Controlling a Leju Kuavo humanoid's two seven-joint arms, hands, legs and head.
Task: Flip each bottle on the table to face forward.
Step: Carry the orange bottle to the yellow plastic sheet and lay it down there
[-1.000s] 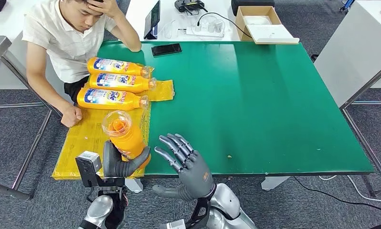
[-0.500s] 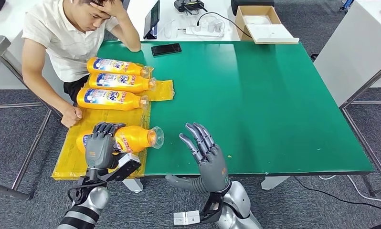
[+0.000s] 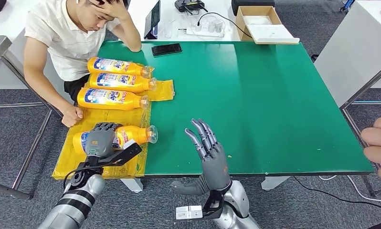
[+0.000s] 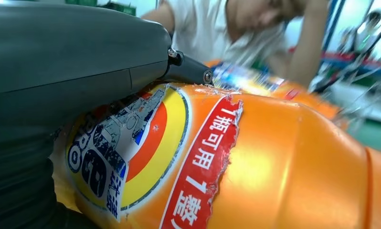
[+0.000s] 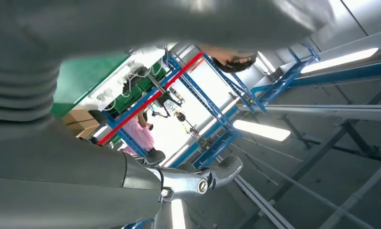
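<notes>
Several orange detergent bottles lie on yellow sheets (image 3: 107, 164) at the left of the green table (image 3: 255, 95). Three lie in a row with labels up: (image 3: 117, 65), (image 3: 121, 82), (image 3: 112, 98). The nearest bottle (image 3: 131, 135) lies on its side, cap pointing right, and my left hand (image 3: 101, 140) grips its body from above. In the left wrist view that bottle's label (image 4: 145, 157) shows right under my left hand (image 4: 59, 95). My right hand (image 3: 210, 155) is raised at the table's near edge, fingers spread, holding nothing; the right wrist view has it up close (image 5: 107, 176).
A person (image 3: 69, 38) sits at the table's left side, fist (image 3: 71, 116) resting by the yellow sheet. A black phone (image 3: 166, 49) lies at the far edge. Another person's hand (image 3: 379, 148) enters at the right. A cardboard box (image 3: 262, 21) stands behind the table.
My left hand has brought the held bottle from standing tilted up down onto its side on the yellow sheet. My right hand rose and moved right. A person's hand appeared at the right edge.
</notes>
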